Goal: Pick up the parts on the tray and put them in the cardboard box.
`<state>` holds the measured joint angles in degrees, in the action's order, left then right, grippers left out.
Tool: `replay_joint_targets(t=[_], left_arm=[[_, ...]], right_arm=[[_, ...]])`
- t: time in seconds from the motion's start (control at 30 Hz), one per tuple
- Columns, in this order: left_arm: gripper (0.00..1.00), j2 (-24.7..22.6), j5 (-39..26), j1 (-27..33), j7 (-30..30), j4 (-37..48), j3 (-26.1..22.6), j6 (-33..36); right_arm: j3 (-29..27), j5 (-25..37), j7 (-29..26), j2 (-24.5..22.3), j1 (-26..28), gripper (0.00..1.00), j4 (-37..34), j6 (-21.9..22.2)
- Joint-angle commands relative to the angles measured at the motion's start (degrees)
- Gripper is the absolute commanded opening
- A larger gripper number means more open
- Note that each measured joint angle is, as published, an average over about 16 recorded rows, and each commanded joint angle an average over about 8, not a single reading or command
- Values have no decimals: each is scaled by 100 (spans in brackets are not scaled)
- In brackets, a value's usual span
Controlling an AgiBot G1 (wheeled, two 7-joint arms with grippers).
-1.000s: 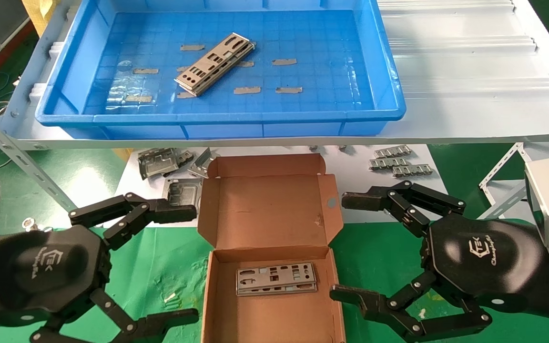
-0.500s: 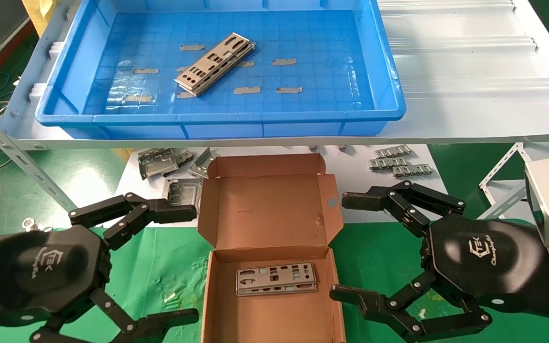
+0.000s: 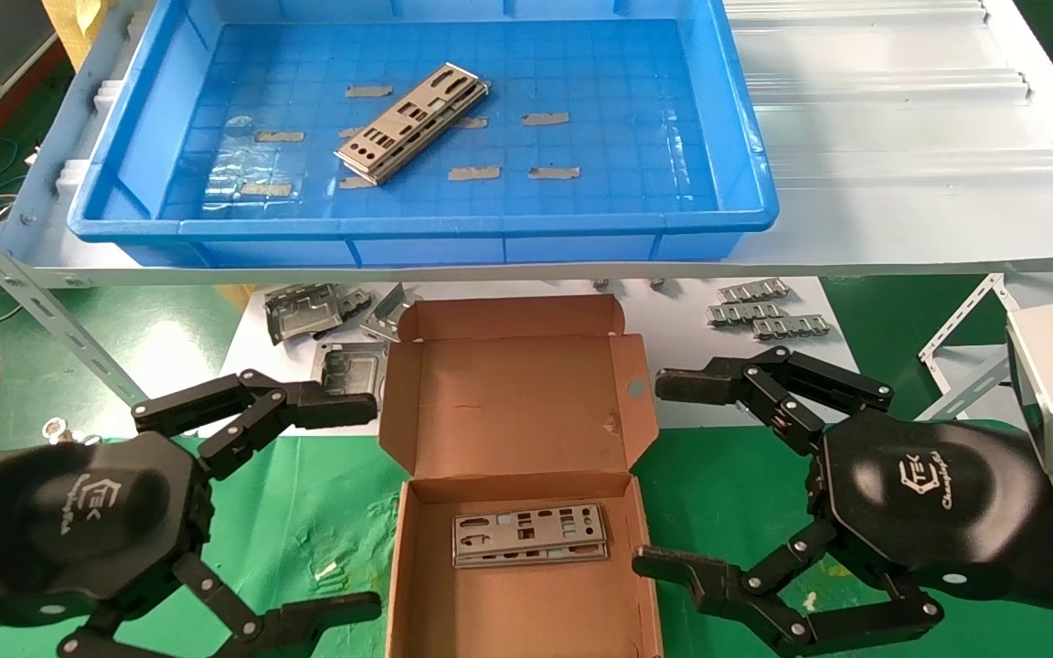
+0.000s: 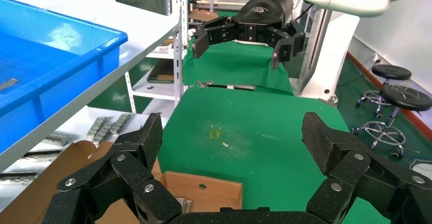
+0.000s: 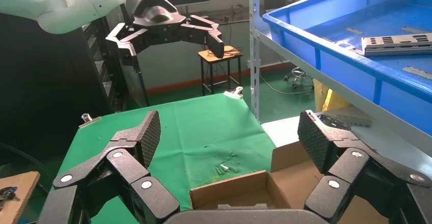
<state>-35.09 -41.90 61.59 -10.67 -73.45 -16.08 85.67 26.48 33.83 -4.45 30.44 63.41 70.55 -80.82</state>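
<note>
Nothing has moved since the earlier frames: both arms and every part sit where they were. At 7 o'clock in the head view the left gripper point(image 3: 344, 503) hangs over the green counter point(image 3: 307, 512), fingers spread wide and holding nothing. At 5 o'clock the right gripper point(image 3: 664, 475) mirrors it, likewise released and empty. Between them lies the cardboard box point(image 3: 517, 402), lid folded back toward 12 o'clock, with two punched metal plates stacked on its floor. Up at 12 o'clock the blue tray point(image 3: 746, 183) rests on a white shelf point(image 3: 901, 164); a stack of plates point(image 3: 412, 123) lies diagonally on its grid floor among bits of tan tape point(image 3: 473, 173). Grey bracket frames point(image 3: 307, 311) lie at 10 o'clock of the box and ridged metal strips point(image 3: 764, 311) at 2 o'clock.
</note>
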Motion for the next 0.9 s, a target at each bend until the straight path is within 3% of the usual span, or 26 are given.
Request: replay_joint_targets(t=[0.03,0.9], left_arm=[[100,0,0,0,0,0,0,0],[100,0,0,0,0,0,0,0]], right_arm=[[0,0,0,0,0,100,0,0],[0,0,0,0,0,100,0,0]])
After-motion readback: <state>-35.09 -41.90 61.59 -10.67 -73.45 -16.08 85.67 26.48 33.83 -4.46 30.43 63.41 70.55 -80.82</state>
